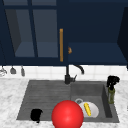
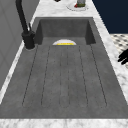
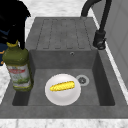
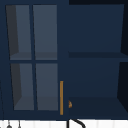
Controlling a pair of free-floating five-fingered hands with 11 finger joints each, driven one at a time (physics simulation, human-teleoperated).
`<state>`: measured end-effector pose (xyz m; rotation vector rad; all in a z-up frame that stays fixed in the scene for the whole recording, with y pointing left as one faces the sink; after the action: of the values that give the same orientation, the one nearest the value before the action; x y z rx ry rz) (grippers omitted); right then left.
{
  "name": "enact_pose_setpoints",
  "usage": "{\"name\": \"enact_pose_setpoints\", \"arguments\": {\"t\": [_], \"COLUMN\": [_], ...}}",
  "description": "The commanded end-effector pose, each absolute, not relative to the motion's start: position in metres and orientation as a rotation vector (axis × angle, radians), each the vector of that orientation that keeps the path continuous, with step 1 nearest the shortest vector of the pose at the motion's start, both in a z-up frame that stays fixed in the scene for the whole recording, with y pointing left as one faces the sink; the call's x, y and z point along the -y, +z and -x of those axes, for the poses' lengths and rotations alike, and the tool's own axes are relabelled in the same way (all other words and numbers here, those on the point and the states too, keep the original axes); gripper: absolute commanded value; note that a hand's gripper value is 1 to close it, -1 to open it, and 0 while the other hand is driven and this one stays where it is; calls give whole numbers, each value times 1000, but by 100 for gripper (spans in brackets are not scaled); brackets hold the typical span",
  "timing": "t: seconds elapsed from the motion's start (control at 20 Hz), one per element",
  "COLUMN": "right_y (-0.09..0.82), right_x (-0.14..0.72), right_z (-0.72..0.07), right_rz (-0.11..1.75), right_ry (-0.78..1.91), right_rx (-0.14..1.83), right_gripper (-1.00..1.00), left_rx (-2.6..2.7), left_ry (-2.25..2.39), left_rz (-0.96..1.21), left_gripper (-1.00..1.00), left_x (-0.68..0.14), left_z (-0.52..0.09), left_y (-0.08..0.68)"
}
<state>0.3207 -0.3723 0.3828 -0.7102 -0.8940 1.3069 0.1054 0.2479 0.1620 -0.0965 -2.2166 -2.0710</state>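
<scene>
Front view shows my right hand (image 1: 113, 80) clamped on the bottle (image 1: 111, 95) top, a slick, top-heavy thing I judge safer gripped lower.

Front, both sides: sink (image 1: 50, 95).

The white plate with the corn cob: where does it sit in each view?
Front view: white plate low right, in the basin, corn cob on it.
Left side view: plate top centre, its far rim peeking above the basin edge.
Right side view: plate bottom centre.
Upper view: not in it.
Shared landmark: the black faucet, behind the sink.
</scene>
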Motion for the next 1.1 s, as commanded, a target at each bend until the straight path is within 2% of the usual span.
{"name": "enact_pose_setpoints", "arguments": {"t": [0.0, 1.05], "right_y": [399, 506], "right_x": [351, 281], "right_z": [-305, -205], "right_rz": [713, 784], "right_ry": [1272, 1227], "right_rx": [927, 989], "right_gripper": [100, 100], "left_rx": [2217, 2217], "left_ry": [-2071, -2071], "left_rz": [96, 96], "left_gripper": [0, 0], "left_x": [-248, -248], "left_z": [-105, -105], "left_y": [162, 162]}}
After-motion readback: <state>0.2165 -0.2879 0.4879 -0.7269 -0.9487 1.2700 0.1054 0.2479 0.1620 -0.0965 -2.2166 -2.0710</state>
